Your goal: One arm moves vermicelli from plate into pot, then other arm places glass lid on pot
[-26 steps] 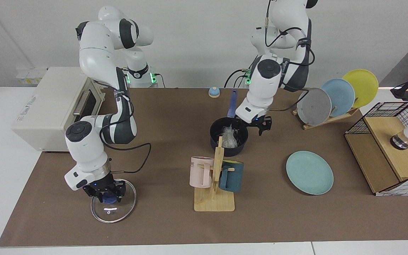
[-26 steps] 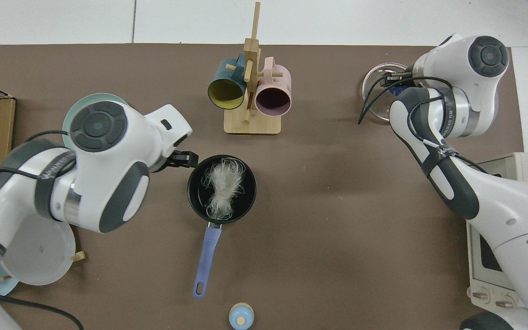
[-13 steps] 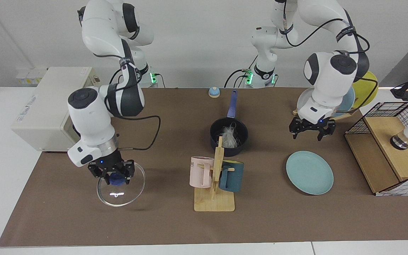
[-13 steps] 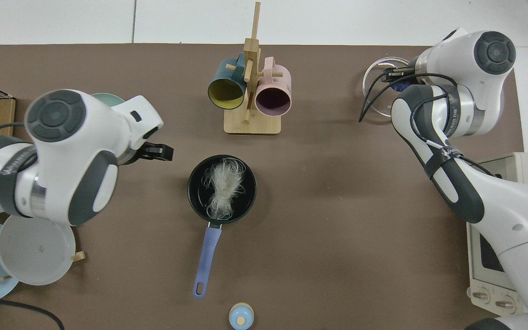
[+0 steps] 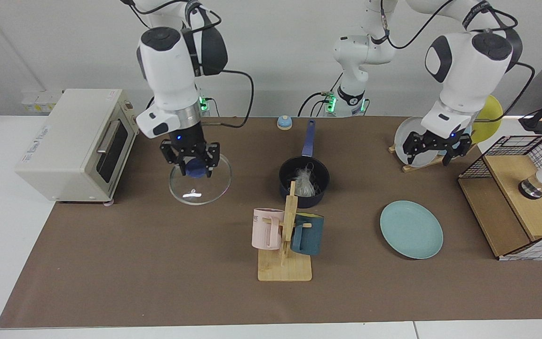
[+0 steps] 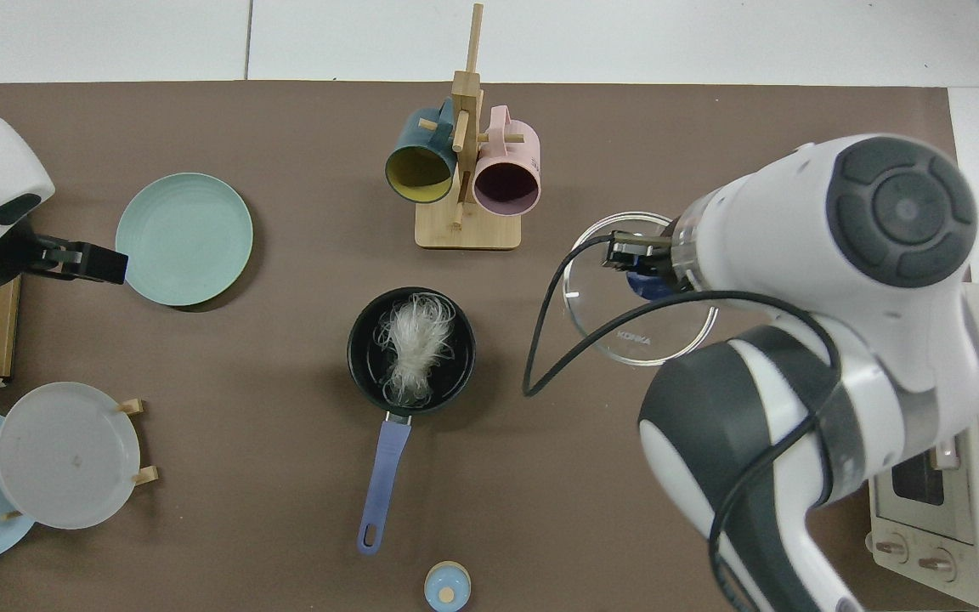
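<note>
While the mug rack (image 5: pixel 284 245) stands nearest in the lower middle of the facing view, the teal plate (image 5: pixel 411 229) lies bare at the lower right of that frame, so the first step looks finished. Just behind the rack, at mid-frame, sits the pot (image 5: pixel 304 181) with the vermicelli (image 5: pixel 306 182) nested inside, its blue handle pointing toward the far edge of the table (image 5: pixel 111 282). In the top view the noodle bundle (image 6: pixel 411 348) fills the middle of the pot (image 6: pixel 362 340).

To the left of the pot in the facing view, the right claw (image 5: pixel 190 162) is clamped on the blue knob of the glass lid (image 5: pixel 200 188), which hangs level above the table, clear of the surface and well apart from the pot. The step in hand is the lid's carry.

Next, I judge, the lid must travel sideways until its rim centres over the pot, then descend squarely, keeping clear of the rack's upright post.

Farther back, at the right of the frame, the left claw (image 5: pixel 433 147) hangs with fingers spread and empty in front of the plate stand (image 5: pixel 440 157), waiting.
</note>
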